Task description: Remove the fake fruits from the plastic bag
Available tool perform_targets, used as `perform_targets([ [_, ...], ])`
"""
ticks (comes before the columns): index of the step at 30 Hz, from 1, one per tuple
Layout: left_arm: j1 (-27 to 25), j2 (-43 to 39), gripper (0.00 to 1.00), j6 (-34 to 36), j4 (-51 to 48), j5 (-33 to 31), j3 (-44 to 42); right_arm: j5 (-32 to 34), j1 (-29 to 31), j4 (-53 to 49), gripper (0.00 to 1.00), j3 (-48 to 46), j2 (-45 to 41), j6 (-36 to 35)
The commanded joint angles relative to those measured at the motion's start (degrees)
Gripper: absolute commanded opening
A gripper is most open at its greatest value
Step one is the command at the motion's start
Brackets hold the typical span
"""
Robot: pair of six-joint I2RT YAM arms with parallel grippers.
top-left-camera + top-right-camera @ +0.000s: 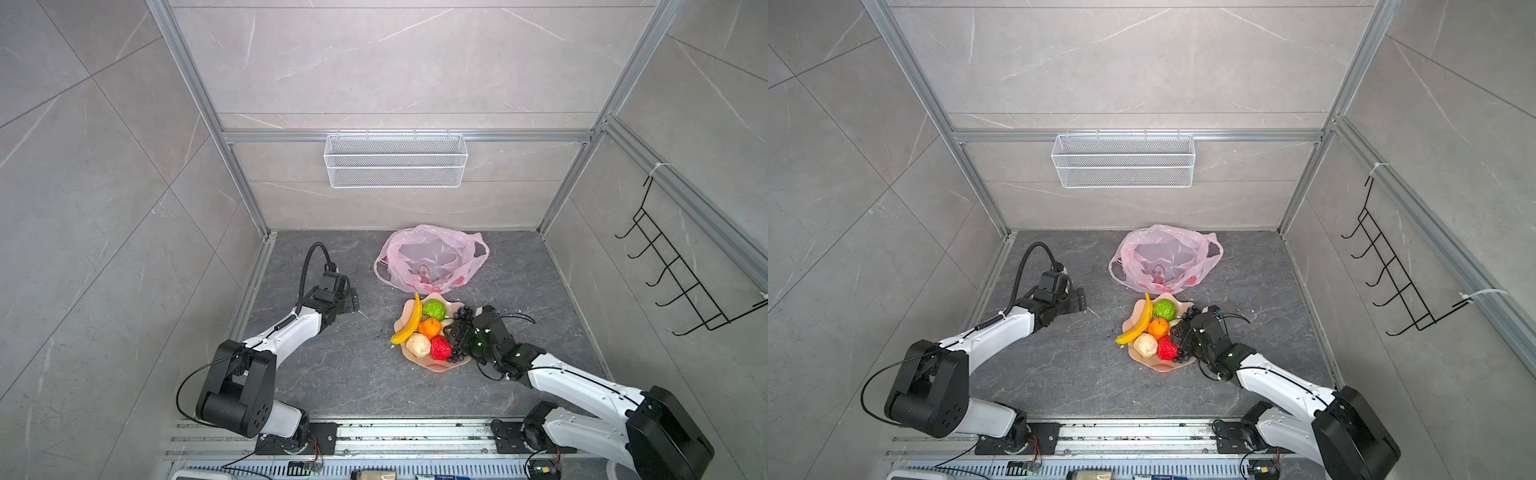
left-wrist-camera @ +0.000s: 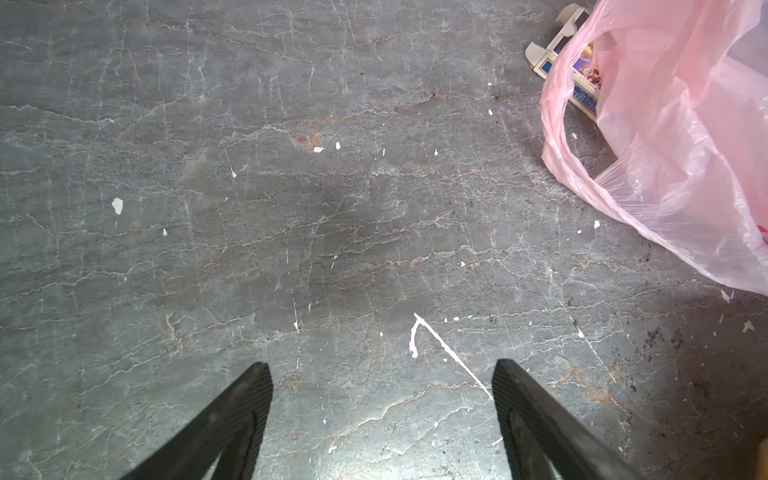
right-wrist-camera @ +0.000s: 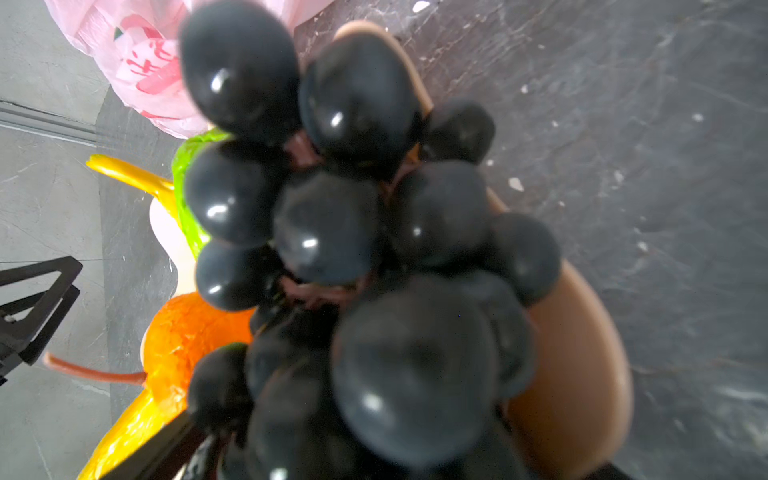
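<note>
Grape bunch lay on plate | right gripper: jaws wide around it | left gripper: jaws apart above floor | plastic bag sat just behind plate.

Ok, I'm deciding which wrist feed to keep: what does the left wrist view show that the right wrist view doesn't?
Only the left wrist view: a small printed carton, partly covered by the plastic bag's edge.
Only the right wrist view: the grape bunch, close and blurred, over the plate, with the banana, green fruit and orange beside it.
Both: the plastic bag, the dark veined tabletop, and probably the left gripper, open, a small black shape at the right wrist view's edge.
</note>
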Motion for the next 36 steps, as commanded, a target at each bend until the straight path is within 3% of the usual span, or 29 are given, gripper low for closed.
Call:
perform_targets([
  [1,0.72,-2.34,0.86,-1.01,1.79,-0.64,-0.46,-1.06,0.73,4.66,1.00,2.19,2.89,-1.20],
  [20,1.56,-2.82,0.86,-1.09,2.20,-0.93,-1.36,1.35,6.97,7.74,1.00,11.43,16.17,-2.38],
  [36,1.80,-3.31,0.86,-1.26,3.20,-1.72,-2.30,5.69,7.54,-0.31,1.00,11.08,11.53,-4.18],
])
